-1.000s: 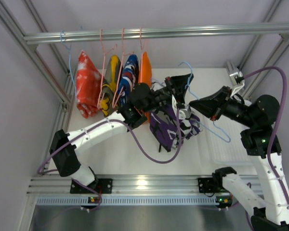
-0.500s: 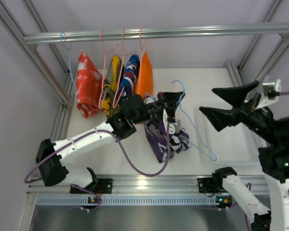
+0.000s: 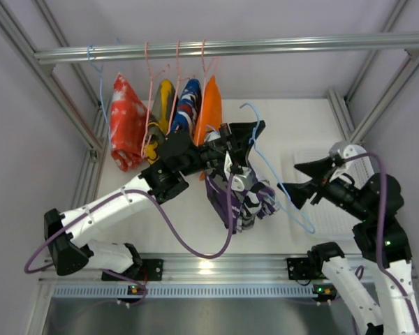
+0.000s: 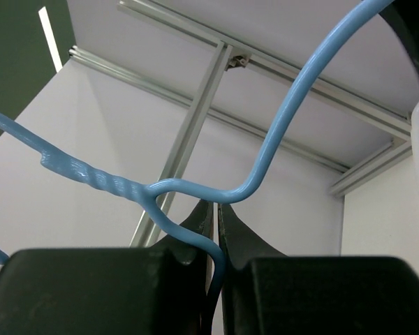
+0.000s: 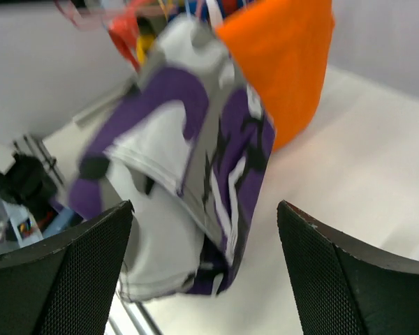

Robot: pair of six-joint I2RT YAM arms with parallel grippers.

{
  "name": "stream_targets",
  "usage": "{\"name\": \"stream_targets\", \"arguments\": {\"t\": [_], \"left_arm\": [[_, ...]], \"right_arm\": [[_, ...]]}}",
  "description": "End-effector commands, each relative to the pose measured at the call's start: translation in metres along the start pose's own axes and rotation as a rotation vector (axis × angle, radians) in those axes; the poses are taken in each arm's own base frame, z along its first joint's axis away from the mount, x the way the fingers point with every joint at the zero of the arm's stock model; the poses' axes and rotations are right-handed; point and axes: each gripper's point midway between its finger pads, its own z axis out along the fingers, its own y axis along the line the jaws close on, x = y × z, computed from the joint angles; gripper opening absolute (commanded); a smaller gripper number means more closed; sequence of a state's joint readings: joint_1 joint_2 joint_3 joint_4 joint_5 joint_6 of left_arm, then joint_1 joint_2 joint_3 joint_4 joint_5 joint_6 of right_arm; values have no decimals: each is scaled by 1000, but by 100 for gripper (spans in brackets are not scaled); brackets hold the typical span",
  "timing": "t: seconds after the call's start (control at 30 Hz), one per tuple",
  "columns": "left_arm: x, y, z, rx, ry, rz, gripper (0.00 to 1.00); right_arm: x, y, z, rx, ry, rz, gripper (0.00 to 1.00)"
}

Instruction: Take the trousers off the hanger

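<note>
Removal is judged in hand. The blue hanger (image 4: 276, 143) is pinched between the jaws of the left gripper (image 4: 215, 209); the camouflage trousers (image 3: 241, 201) hang just below them. The right gripper (image 3: 304, 180) is spread, short of the cloth, which must next be grasped and drawn off.

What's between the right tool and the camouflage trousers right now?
Top view: only the blue hanger, its thin wire arm, crosses between the right tool and camouflage trousers, over the white table.

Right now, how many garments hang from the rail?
4, left to right: red-and-white, yellow-and-dark, blue patterned, orange trousers. The camouflage trousers hang off the rail on the left gripper's blue hanger. Others may hide between.
</note>
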State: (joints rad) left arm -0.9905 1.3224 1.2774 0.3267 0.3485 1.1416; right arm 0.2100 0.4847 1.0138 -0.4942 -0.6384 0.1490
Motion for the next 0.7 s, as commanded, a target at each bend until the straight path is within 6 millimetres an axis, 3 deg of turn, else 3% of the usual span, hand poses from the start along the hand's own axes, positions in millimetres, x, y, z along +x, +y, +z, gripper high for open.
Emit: {"name": "stream_targets", "arguments": {"t": [0.0,0.07,0.23,0.37,0.5,0.53,0.6,0.67], "left_arm": [[-66,109,-26,-272,-147,161,0],[-67,112,-26,-279,-144,164,0],[-69,119,-30,-294,-142,175,0],[-71,127,-36,-318,-129,174,0],[-74,145,-38,-357,-123,150,0],[-79,157,-40,-378,-127,145,0],[-79,160,-38,-374,-128,111,0],[-85,166,-41,-380,-137,126,0]], "right_arm": [[36,13,-10,-76,52,-54,83],[50,6,-11,-46,64,-59,82],[54,14,-17,-67,36,-60,81],[69,15,-17,-83,68,-30,81],[101,-9,-4,13,212,136,81],[99,-17,-1,49,225,156,83],[106,-21,11,44,300,265,84],[104,-10,18,-34,315,321,88]]}}
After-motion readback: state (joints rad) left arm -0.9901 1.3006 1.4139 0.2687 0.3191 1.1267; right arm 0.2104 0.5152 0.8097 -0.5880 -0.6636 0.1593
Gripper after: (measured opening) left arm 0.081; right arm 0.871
